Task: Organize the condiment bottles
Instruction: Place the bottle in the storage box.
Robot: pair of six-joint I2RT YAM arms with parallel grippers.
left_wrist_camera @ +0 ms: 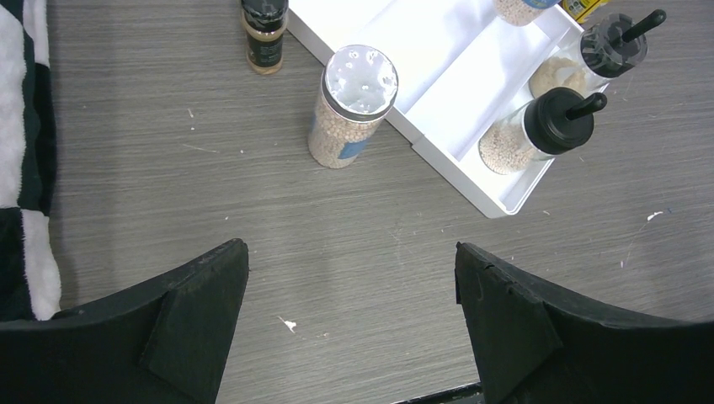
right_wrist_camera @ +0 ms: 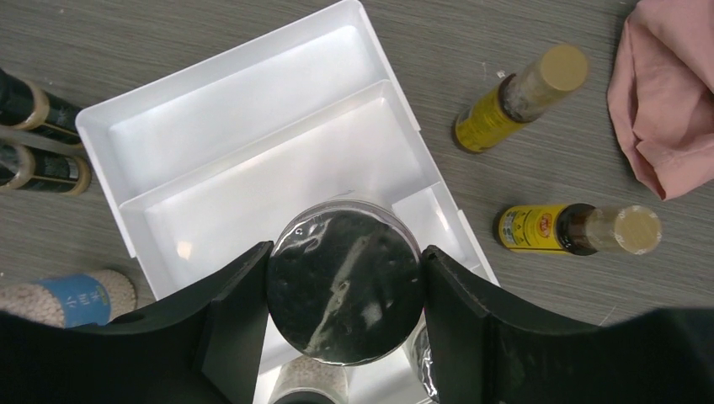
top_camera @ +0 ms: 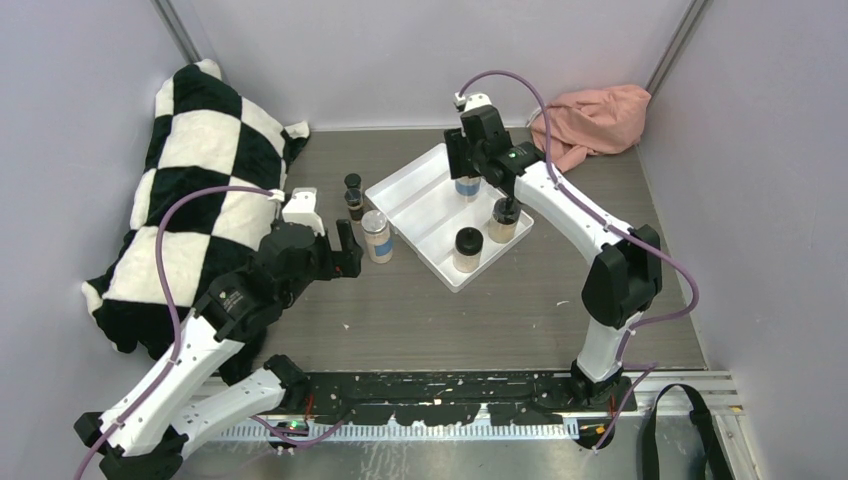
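Note:
My right gripper [right_wrist_camera: 343, 284] is shut on a silver-lidded blue-labelled jar [right_wrist_camera: 343, 290], held over the white tray [right_wrist_camera: 253, 143]; in the top view the jar [top_camera: 467, 188] hangs below the gripper [top_camera: 466, 165]. Two tan black-capped jars [top_camera: 467, 250] [top_camera: 503, 220] stand in the tray's near end. The second silver-lidded jar [left_wrist_camera: 354, 105] stands on the table left of the tray, with two tiny dark bottles [top_camera: 353, 185] [top_camera: 355, 206] behind it. Two slim amber bottles [right_wrist_camera: 522, 97] [right_wrist_camera: 581, 229] stand right of the tray. My left gripper [left_wrist_camera: 352, 278] is open and empty, short of that jar.
A black-and-white checkered cushion [top_camera: 190, 200] fills the left side. A pink cloth [top_camera: 590, 120] lies in the back right corner, close to the amber bottles. Grey walls close in the table on three sides.

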